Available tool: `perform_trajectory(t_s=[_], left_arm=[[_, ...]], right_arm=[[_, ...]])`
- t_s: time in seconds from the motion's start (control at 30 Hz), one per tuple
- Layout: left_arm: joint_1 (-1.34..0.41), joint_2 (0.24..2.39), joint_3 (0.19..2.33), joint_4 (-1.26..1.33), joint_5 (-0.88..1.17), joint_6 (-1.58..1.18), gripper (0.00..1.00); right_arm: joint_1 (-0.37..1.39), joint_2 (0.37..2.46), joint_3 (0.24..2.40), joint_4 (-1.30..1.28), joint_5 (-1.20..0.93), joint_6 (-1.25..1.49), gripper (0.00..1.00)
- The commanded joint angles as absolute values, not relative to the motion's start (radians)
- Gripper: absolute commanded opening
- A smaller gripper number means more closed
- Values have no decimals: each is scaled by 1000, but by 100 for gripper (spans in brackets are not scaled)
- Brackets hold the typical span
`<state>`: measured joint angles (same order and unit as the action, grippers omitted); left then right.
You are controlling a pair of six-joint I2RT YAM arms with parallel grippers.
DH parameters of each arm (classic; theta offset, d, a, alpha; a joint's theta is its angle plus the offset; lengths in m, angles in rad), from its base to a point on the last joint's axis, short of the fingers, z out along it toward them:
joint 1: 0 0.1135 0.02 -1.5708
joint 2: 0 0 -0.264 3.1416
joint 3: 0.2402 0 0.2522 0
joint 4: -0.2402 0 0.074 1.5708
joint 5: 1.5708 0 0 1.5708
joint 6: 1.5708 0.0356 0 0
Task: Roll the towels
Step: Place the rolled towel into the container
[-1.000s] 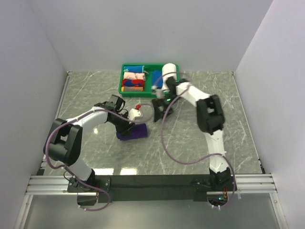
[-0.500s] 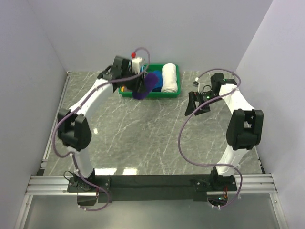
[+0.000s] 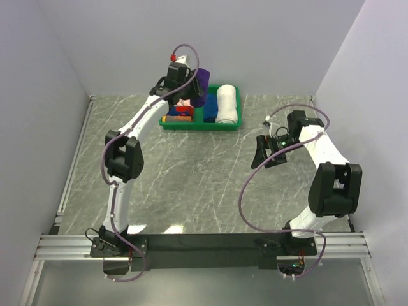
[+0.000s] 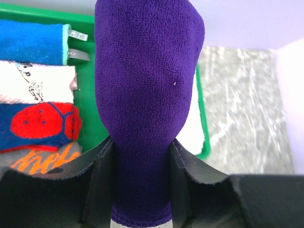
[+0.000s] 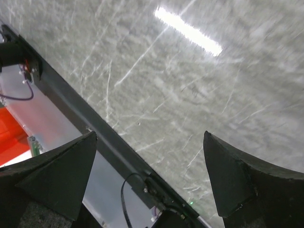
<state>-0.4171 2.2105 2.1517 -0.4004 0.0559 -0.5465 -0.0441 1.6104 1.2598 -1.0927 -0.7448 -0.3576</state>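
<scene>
Top view: left tool (image 3: 193,86) clenched on the rolled purple towel (image 3: 203,78), held up over the green tray (image 3: 233,125); right tool (image 3: 264,153) released, jaws wide, holding nothing above the desk (image 3: 191,172). Left wrist view: both fingers (image 4: 102,175) press the roll's sides, its long axis running up and down the picture; tags on the neighbouring blue towel (image 4: 31,42) and the orange lettering (image 4: 45,159) are unreadable. Right wrist view: fingers (image 5: 57,180) far apart, marbled desk and its black edge rail between them.

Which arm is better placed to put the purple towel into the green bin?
Left. The left pincer holds the towel over the bin; the right pincer is open and empty, over the table, apart from the bin.
</scene>
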Motion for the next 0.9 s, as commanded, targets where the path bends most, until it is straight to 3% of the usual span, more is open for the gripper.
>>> perform_trajectory(t_s=[0.0, 0.87], left_arm=[[-437, 2235, 2177, -273, -43, -620, 0], [-457, 2549, 2247, -259, -397, -459, 0]], right_arm=[[-51, 1552, 1213, -1131, -732, -376, 99], [-64, 1500, 1167, -1149, -673, -385, 100]])
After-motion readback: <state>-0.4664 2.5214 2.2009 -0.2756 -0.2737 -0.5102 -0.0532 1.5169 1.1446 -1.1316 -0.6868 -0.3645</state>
